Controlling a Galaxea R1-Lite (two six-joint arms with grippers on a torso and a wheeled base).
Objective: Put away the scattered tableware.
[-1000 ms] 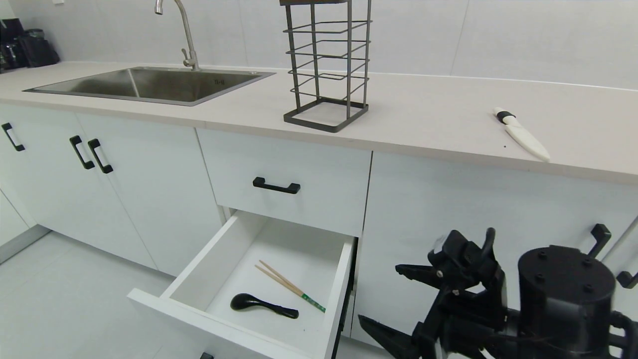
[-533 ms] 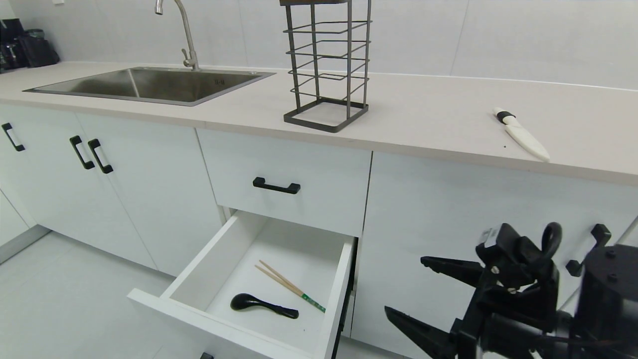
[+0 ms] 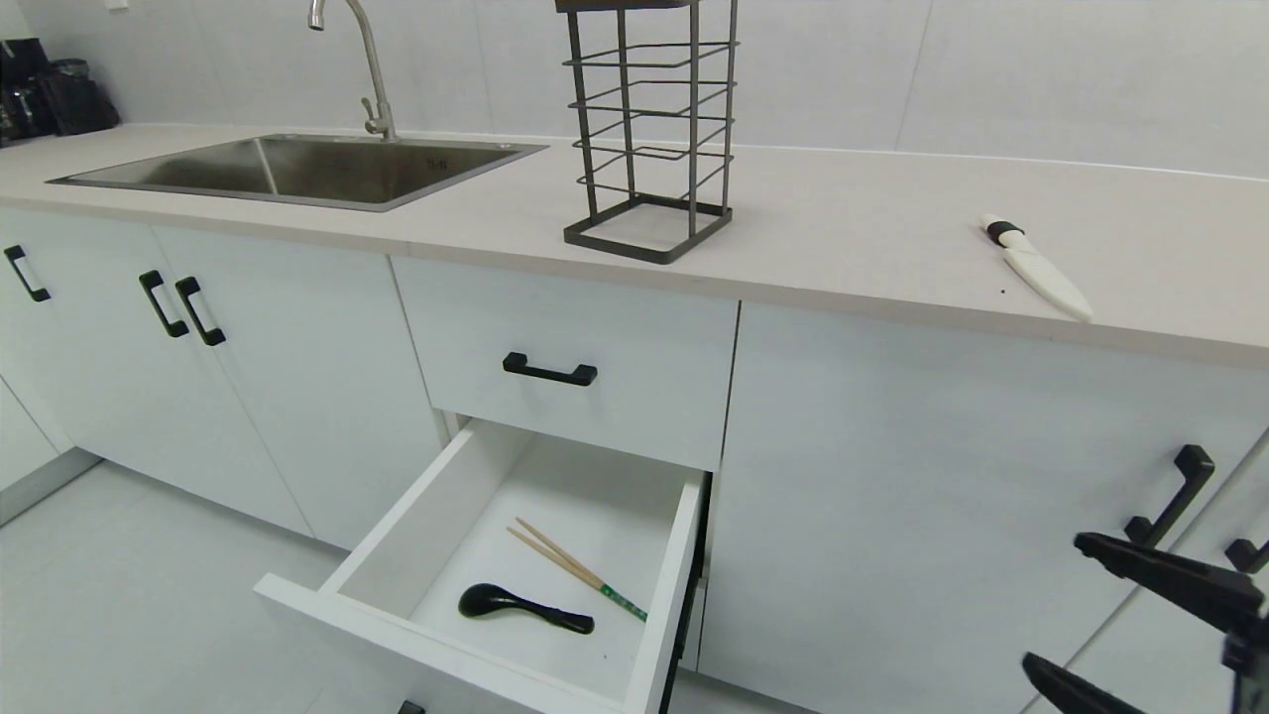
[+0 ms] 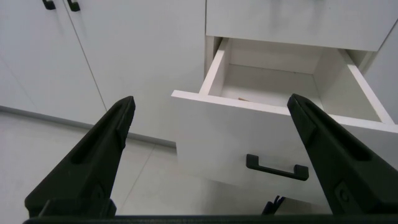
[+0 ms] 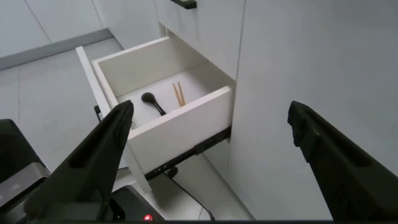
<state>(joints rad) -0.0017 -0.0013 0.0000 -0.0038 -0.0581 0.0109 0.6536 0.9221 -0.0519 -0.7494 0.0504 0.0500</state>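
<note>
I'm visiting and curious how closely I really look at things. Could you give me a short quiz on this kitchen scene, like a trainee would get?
1. True or false: the white knife lies inside the open drawer.
2. What lies in the drawer next to the chopsticks? A) a fork B) a black spoon C) a plate
3. Fill in: the wire rack stands on the ___, to the right of the sink.
Key: 1 false, the knife lies on the counter; 2 B; 3 counter.
</note>
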